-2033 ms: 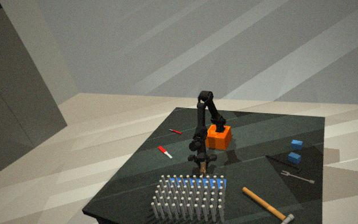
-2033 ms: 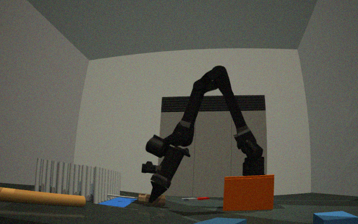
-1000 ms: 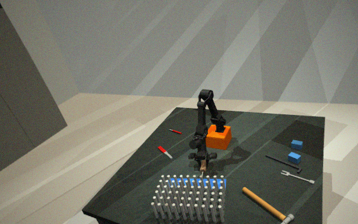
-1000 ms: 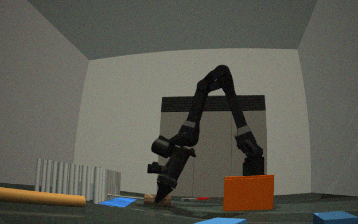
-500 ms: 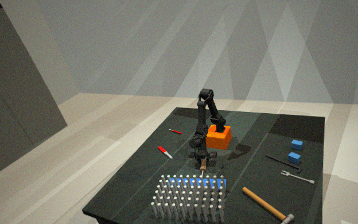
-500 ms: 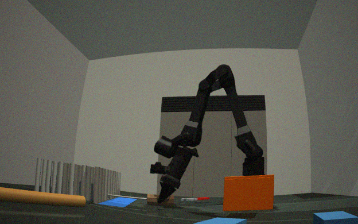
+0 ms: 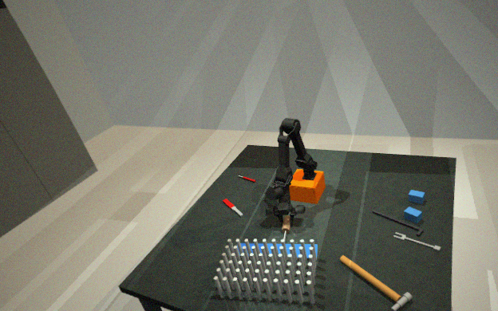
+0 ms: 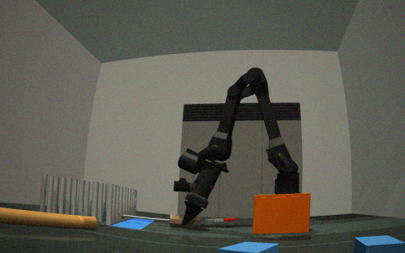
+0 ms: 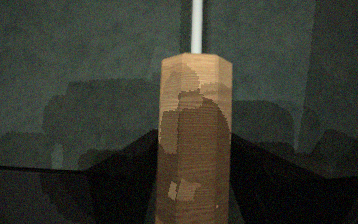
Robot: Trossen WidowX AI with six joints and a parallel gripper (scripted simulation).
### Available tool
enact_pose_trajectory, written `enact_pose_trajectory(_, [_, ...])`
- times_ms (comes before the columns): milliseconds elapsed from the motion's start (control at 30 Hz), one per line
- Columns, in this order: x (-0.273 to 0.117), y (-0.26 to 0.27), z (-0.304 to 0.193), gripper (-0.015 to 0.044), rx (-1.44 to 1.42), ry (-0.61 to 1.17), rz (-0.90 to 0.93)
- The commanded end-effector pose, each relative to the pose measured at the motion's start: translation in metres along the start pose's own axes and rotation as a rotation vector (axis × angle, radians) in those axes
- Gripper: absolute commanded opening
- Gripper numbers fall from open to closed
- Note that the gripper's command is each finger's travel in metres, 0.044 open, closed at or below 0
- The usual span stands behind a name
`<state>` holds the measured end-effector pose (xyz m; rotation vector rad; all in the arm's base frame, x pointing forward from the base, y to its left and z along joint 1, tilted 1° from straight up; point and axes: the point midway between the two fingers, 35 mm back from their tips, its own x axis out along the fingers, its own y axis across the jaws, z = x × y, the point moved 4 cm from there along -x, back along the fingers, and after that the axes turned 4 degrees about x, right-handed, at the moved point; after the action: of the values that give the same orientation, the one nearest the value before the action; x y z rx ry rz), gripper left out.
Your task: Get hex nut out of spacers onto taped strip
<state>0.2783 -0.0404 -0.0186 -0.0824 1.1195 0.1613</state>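
Note:
My gripper [image 7: 286,218] [image 8: 184,224] [image 9: 191,138] is shut on the wooden handle [image 7: 286,225] [image 8: 175,220] [image 9: 196,90] of a tool, low over the table in front of the spacers. The tool's thin pale shaft [image 7: 285,235] [image 8: 145,217] [image 9: 196,25] points toward the field and passes over the blue taped strip [image 7: 316,248] [image 8: 134,224]. Its tip looks close to the front spacers, but whether it is among them I cannot tell. The metal spacers [image 7: 286,281] [image 8: 108,204] stand upright in rows. The hex nut cannot be made out in any view.
An orange box [image 7: 306,194] [image 8: 281,214] is by the arm's base. A hammer [image 7: 372,278] [image 8: 36,216] lies right of the spacers in the top view, with a forked tool [image 7: 420,242], a black bent rod [image 7: 398,222] and two blue blocks farther right. Two red-handled tools lie left.

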Motion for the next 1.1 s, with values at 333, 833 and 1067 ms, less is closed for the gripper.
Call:
enact_pose_trajectory(333, [-0.005,0.0,-0.01,0.0,-0.004,-0.002,0.003])
enact_pose_trajectory(833, [-0.009,-0.001,-0.019,0.0,-0.004,-0.001,0.003])
enact_pose_trajectory(1067, [-0.011,-0.001,-0.024,0.0,-0.004,0.0,0.003])
